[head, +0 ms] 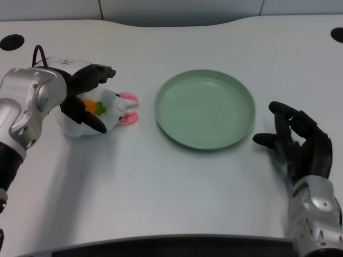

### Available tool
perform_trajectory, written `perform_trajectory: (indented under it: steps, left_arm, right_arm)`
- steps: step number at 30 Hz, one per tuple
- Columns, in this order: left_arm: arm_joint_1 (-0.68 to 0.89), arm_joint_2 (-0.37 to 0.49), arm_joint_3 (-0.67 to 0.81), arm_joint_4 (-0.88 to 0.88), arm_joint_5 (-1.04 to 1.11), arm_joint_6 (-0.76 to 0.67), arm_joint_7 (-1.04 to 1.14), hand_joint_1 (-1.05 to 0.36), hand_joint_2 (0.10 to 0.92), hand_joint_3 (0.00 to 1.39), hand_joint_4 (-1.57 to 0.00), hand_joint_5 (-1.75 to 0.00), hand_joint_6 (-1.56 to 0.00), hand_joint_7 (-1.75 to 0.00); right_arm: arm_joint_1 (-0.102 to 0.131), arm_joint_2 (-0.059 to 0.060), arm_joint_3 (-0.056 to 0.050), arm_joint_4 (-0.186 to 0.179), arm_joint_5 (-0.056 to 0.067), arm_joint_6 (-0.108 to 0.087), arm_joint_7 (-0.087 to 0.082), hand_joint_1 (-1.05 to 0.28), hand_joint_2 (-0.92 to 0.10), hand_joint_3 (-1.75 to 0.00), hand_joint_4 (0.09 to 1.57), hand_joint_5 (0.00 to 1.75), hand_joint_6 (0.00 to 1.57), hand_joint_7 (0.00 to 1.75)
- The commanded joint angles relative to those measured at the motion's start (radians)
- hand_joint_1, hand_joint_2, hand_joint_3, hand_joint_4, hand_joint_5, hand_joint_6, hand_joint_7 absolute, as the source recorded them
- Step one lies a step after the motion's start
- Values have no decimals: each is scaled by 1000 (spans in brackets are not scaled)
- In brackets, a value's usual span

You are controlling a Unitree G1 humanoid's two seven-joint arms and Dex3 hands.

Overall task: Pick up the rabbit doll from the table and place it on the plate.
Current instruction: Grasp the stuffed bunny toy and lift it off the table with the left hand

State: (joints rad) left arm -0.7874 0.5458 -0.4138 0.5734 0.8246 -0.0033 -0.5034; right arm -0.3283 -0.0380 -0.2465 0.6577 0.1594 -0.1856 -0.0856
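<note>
Surface: white matte table [161, 187] with a curved far edge; all places below are given relative to the round pale-green shallow plastic plate [204, 108].
Plate: upright on the table, nothing in it.
Rabbit doll: small white plush rabbit doll [113, 108] with pink-lined ears and an orange-and-green carrot patch, lying on the table just to the plate's left, not touching its rim.
Long axis: runs roughly left to right, ears pointing toward the plate, body end away from it.
Left hand: black many-fingered left hand [86, 96] on a silver forearm, at the doll's far-from-plate end; fingers arched over the doll's top, thumb low across its front. Whether they press firmly, or are around the doll yet at all, cannot be told.
Nearer hand: the left hand, directly at the doll; the plate lies between the doll and the other arm.
Judged step: hand at the doll, whether still approaching or already gripping cannot be told; lift not yet made.
Next move: judged a short carry toward the plate, along the doll's own axis, ears leading.
</note>
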Motion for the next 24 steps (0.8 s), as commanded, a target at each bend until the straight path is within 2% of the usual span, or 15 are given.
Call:
perform_trajectory:
  steps: [1,5,8,10,12,15,20,24]
  left_arm:
    - [-35,-13,-15,52,-11,2,17,-1030,921,63,-10,-5,-43,-14]
    - [-88,-47,-44,181,-4,4,52,-1031,919,54,-8,-4,-48,-15]
    - [-113,-47,-97,264,44,-35,143,-1020,921,40,-50,-26,-73,-24]
    - [-126,-43,-129,316,69,-69,206,-1015,919,30,-86,-45,-100,-34]
    - [-140,-38,-162,363,97,-95,262,-1014,918,22,-107,-57,-125,-42]
    - [-159,-35,-199,419,126,-117,321,-997,913,11,-122,-66,-151,-47]
    - [-181,-37,-237,502,149,-143,400,-964,887,0,-191,-104,-202,-52]
    - [-192,-45,-258,540,156,-142,436,-950,872,0,-211,-117,-221,-47]
  right_arm:
    - [12,8,1,-9,1,3,-2,-338,-921,-245,768,1125,790,543]
    - [14,9,-4,-15,11,5,5,-324,-921,-237,791,1134,796,549]
    - [23,7,0,-24,5,2,6,-325,-921,-234,783,1128,797,550]
    - [28,7,0,-31,6,1,9,-323,-921,-237,782,1129,797,552]
    - [32,9,-2,-40,11,11,8,-325,-921,-238,785,1133,799,552]
    - [37,8,-2,-50,11,19,7,-325,-921,-243,789,1135,795,548]
    - [39,7,-3,-47,12,11,14,-329,-921,-253,790,1137,790,538]
    - [40,6,-4,-47,11,14,12,-321,-921,-252,773,1133,791,532]
